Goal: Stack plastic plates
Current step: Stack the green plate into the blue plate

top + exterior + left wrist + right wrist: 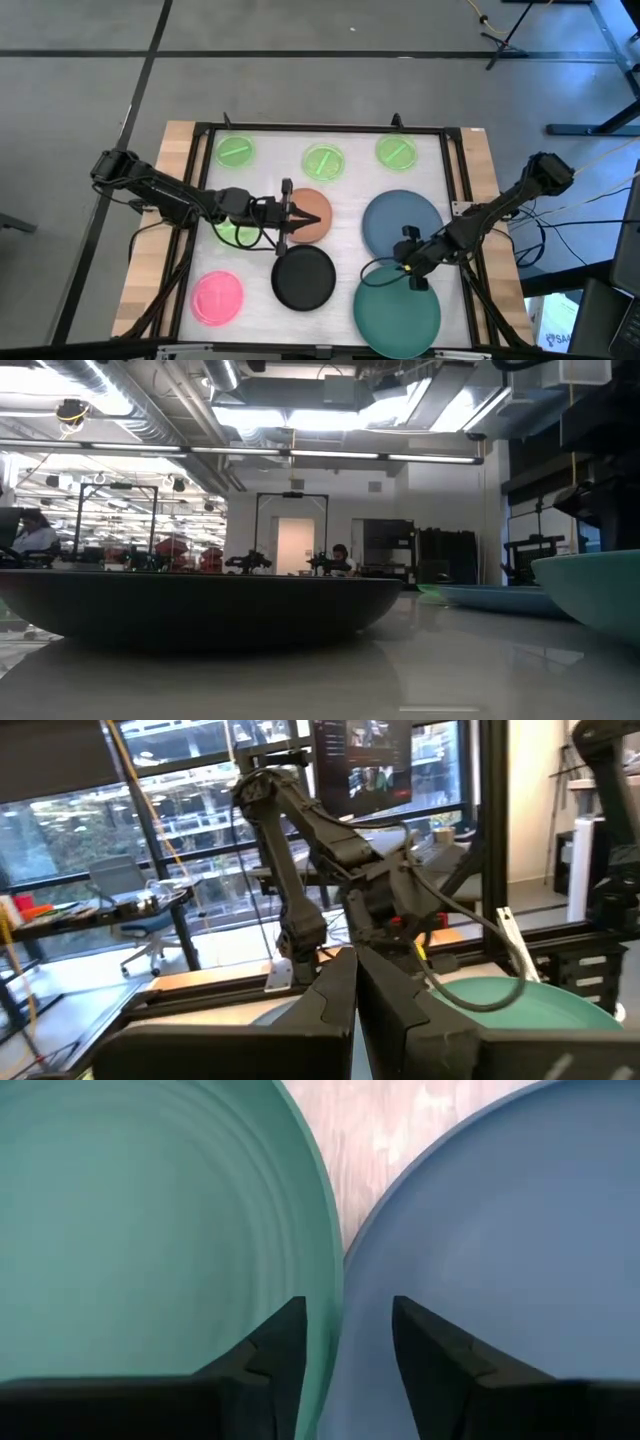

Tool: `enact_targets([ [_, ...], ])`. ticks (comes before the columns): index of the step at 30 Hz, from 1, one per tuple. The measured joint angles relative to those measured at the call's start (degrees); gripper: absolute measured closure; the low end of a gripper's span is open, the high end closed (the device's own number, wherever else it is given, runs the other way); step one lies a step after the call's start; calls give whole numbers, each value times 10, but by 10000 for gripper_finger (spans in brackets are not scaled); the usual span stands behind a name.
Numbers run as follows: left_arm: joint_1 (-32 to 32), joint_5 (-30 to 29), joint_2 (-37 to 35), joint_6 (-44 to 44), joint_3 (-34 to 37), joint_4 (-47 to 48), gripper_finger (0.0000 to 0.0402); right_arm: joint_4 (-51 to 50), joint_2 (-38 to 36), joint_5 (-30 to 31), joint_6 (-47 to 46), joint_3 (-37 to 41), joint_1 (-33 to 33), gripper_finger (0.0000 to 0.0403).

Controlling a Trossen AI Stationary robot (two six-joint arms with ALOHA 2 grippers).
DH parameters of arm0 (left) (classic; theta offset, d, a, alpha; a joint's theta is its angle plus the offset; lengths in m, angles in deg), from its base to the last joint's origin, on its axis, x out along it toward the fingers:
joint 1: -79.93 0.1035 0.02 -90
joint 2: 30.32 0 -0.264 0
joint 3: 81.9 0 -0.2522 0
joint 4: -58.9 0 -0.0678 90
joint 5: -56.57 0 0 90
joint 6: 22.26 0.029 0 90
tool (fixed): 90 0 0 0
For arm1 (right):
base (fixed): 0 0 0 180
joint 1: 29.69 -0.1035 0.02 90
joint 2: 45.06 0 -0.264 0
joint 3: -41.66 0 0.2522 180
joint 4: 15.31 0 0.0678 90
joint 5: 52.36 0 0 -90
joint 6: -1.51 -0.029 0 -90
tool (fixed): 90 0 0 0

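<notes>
My left gripper is shut and points level toward the table's right, high over the middle of the tan-orange plate, just beyond the black plate. Its wrist view shows nothing between the shut fingers. My right gripper is open and points down. In the right wrist view one finger stands over the teal-green plate, the other over the slate-blue plate, and both rims lie below the gap. All plates rest flat on the table.
The pink plate lies at the near left. Three small lime-green plates line the far edge, and another lies under the left arm. A black frame rims the white table top. In the low view the black plate fills the foreground.
</notes>
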Motion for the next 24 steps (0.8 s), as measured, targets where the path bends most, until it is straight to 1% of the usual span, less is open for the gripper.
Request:
enact_targets([
  [6,0,0,0,0,0,0,397,11,8,-1,0,0,0,328],
  [12,3,-1,0,0,0,0,397,22,8,-14,12,0,1,391],
  [14,3,-1,0,0,0,0,397,23,8,-16,13,0,1,398],
  [17,4,-1,0,0,0,0,397,25,8,-26,13,0,2,394],
  [24,4,-1,0,-1,0,0,397,34,8,-35,13,0,1,401],
])
